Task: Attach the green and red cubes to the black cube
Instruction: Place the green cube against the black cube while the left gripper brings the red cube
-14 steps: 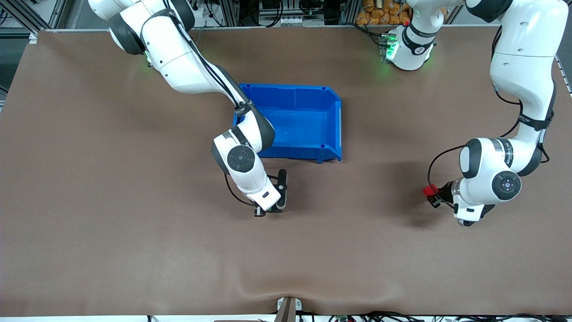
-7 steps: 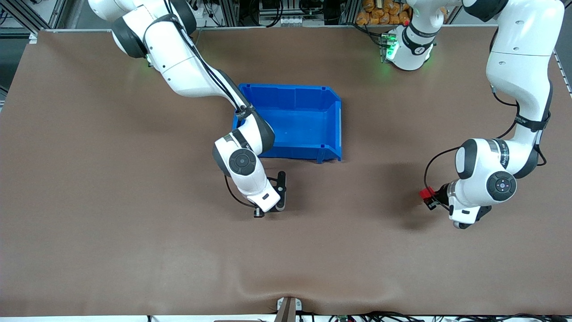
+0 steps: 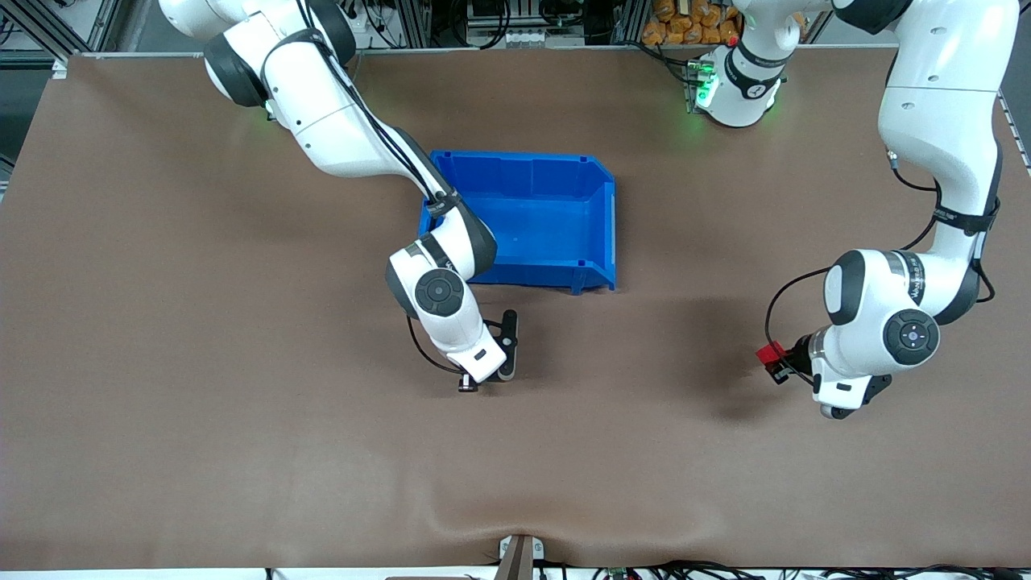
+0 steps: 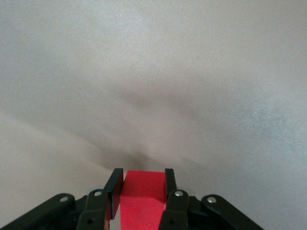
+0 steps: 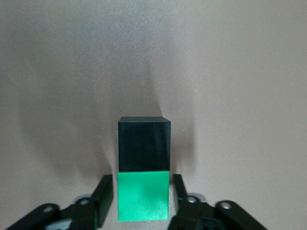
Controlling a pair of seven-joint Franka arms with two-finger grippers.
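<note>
Firstly, the cubes. The green cube (image 5: 143, 196) and black cube (image 5: 144, 143) sit face to face, touching in a row on the brown table (image 3: 242, 403). Only the right wrist view shows them; in the front view the right arm's wrist hides both.

The right gripper (image 5: 143, 184) straddles the green cube. Its fingers (image 5: 106, 191) stand a sliver off the cube's sides, so the claw is narrowly parted and not pinching. The black cube lies just past the fingertips. In the front view the right gripper (image 3: 506, 354) is low at the table, nearer the front camera than the blue bin (image 3: 600, 217).

The red cube (image 3: 769, 351) is clamped between the fingers of the left gripper (image 3: 772, 359), over the table toward the left arm's end and well apart from the other two cubes. In the left wrist view the red cube (image 4: 141, 199) fills the gap of the left gripper (image 4: 141, 179), with both fingers tight on its sides and bare table below.

Lettering on the left arm's forearm is too small to read.
</note>
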